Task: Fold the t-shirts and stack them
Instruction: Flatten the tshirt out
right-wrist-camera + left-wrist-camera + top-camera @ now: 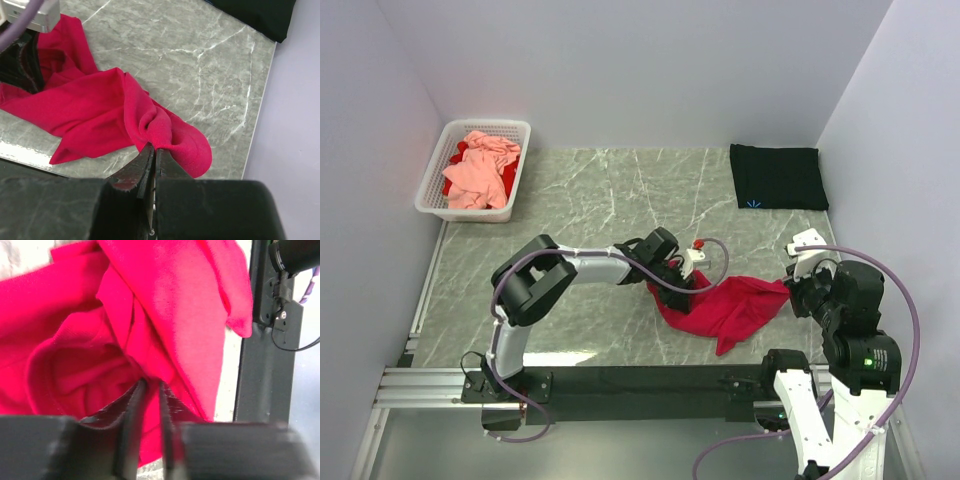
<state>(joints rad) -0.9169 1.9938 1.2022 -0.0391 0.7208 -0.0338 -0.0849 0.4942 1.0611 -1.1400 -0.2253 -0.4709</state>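
Note:
The crimson-red t-shirt [725,306] lies crumpled near the table's front middle, stretched between both grippers. My left gripper [665,277] is shut on its left part; the cloth [150,315] bunches between the fingers [135,405]. My right gripper [796,292] is shut on its right edge, pinching a fold [165,135] at the fingertips [145,160]. The black t-shirt [777,177], folded flat with a tiny blue mark, lies at the back right. The salmon-pink t-shirt [482,170] sits crumpled in the white basket.
The white lattice basket [434,184] stands at the back left, with a bit of red cloth [456,160] under the pink shirt. Walls close in on left, back and right. A black rail [650,380] runs along the near edge.

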